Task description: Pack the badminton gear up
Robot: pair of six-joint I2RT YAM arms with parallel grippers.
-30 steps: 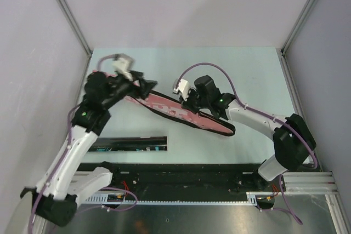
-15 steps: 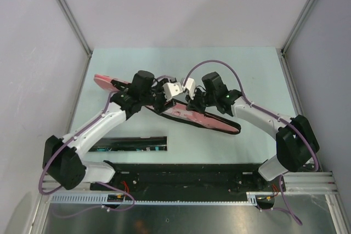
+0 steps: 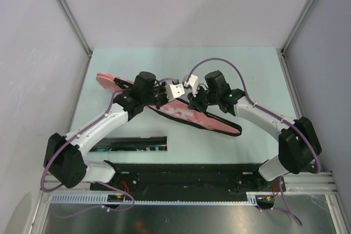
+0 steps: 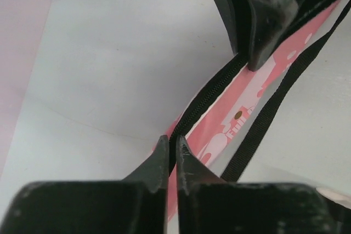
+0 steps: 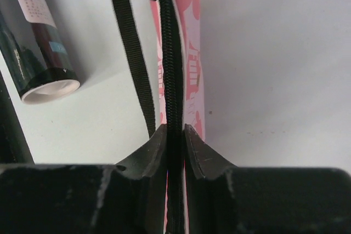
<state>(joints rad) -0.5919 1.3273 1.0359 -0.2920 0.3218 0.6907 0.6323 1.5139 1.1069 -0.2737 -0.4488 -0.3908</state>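
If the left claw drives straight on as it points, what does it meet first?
Probably the right claw. The left claw is pinched on the zipper edge of the pink bag, and the right claw sits on that edge straight ahead; depth is unclear.

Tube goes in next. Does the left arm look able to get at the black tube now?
Probably not yet: the left tool is shut on the bag at its zipper; the tube lies uncovered.

A pale green table top [image 3: 247,64] fills the middle, seen from above. Plain grey-lilac walls [image 3: 181,4] enclose it at the back and both sides, joined by slanting aluminium posts [image 3: 67,12]. A black base strip [image 3: 181,173] runs along the near edge. Lighting is soft and even.
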